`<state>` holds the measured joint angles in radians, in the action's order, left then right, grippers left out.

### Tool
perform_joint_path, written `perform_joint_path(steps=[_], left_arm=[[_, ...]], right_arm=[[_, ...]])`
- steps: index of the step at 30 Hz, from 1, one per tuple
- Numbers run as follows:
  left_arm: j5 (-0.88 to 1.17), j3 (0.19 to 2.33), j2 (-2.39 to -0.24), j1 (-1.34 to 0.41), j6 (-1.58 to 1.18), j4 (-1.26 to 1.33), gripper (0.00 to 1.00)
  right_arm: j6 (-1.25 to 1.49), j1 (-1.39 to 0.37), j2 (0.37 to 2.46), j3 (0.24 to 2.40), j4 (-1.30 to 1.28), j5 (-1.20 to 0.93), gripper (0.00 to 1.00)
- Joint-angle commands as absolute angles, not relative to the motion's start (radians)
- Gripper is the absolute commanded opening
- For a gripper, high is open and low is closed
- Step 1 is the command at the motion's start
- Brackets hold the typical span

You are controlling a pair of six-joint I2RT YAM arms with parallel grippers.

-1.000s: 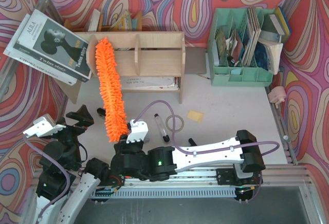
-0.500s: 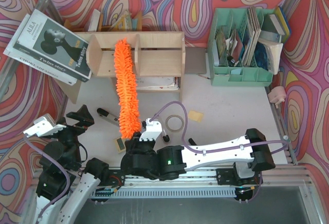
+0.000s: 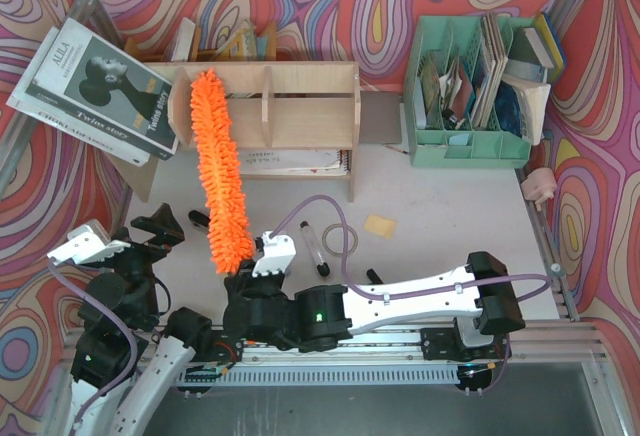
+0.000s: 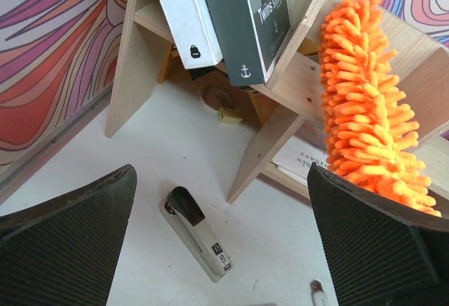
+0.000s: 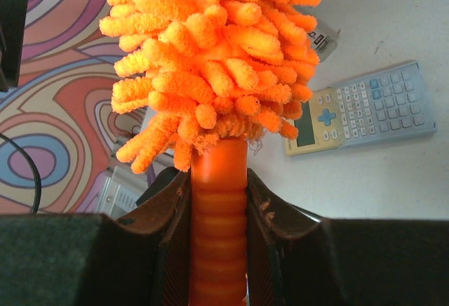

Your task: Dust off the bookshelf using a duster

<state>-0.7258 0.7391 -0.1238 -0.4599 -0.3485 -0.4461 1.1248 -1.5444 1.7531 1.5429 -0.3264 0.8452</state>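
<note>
item: duster [image 3: 215, 171]. bright orange; long shaggy head of stubby chenille strands, thickly packed; orange plastic handle, ribbed where it leaves the head.
location: slants from near centre to far left, tip lying over the left compartment of the bookshelf [image 3: 300, 106], which is pale bare plywood.
held by: right gripper [image 5: 219, 201], jaws clamped tight on the handle just below the head.
left gripper [image 4: 221, 239]: spread wide, holding nothing, at the near left.
</note>
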Motion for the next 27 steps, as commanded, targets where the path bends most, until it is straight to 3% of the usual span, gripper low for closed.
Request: perform_joint_path(steps=[1, 9, 17, 27], left_arm=[[-0.716, 0.732, -0.126, -0.454, -0.35, -0.429, 0.98], [-0.713, 0.732, -0.126, -0.453, -0.35, -0.428, 0.98], [-0.711, 0.732, -0.131, -0.454, -0.35, -0.428, 0.98], [-0.71, 0.732, -0.133, -0.453, -0.35, -0.427, 0.98]], right_arm=[[1.221, -1.54, 1.693, 1.526, -0.384, 0.953, 0.0], [1.459, -1.552, 1.614, 1.473, -0.571, 1.051, 0.0], [1.154, -1.553, 1.678, 1.506, -0.31, 0.936, 0.0], [1.198, -1.552, 1.764, 1.59, -0.397, 0.88, 0.0]])
